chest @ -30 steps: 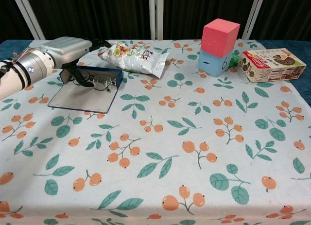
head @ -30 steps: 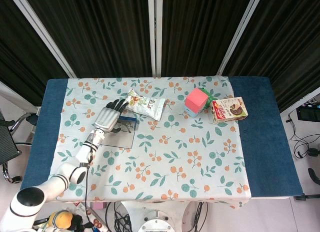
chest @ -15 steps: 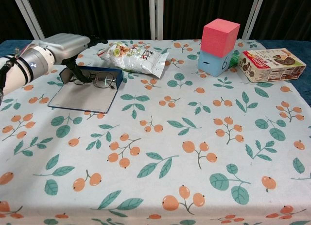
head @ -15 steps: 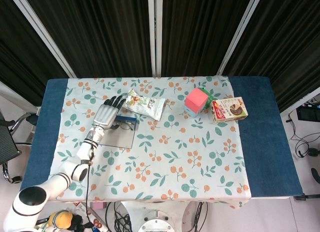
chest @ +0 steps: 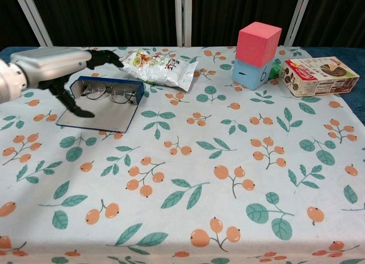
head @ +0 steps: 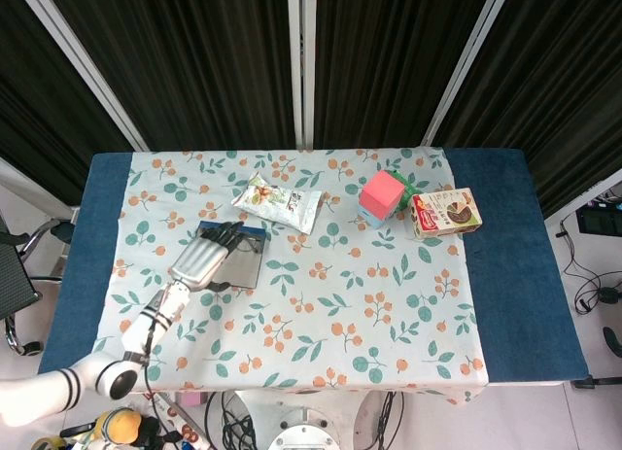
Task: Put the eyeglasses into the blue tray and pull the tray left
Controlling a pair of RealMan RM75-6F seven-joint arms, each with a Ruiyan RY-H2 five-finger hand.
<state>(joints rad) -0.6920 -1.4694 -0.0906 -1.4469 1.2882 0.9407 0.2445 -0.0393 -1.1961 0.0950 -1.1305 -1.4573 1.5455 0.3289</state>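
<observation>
The blue tray (chest: 125, 83) lies at the left of the table, a flat grey floor with a blue far rim. Dark-framed eyeglasses (chest: 109, 92) rest inside it against that rim. My left hand (chest: 54, 65) hovers over the tray's left side with its fingers apart, holding nothing; its thumb points down toward the tray's left edge. From the head view the left hand (head: 202, 258) covers the left part of the tray (head: 245, 265) and hides part of the eyeglasses. My right hand is out of both views.
A snack bag (chest: 159, 67) lies just beyond the tray's far right corner. Further right a pink block (chest: 259, 43) is stacked on a light blue block (chest: 251, 73), and a printed carton (chest: 319, 76) lies beside them. Blue cloth borders the table (head: 102, 236) on the left.
My left hand has drawn back from the tray's far rim toward the near left and risen, now apart from the eyeglasses. Tray and eyeglasses have stayed where they were.
</observation>
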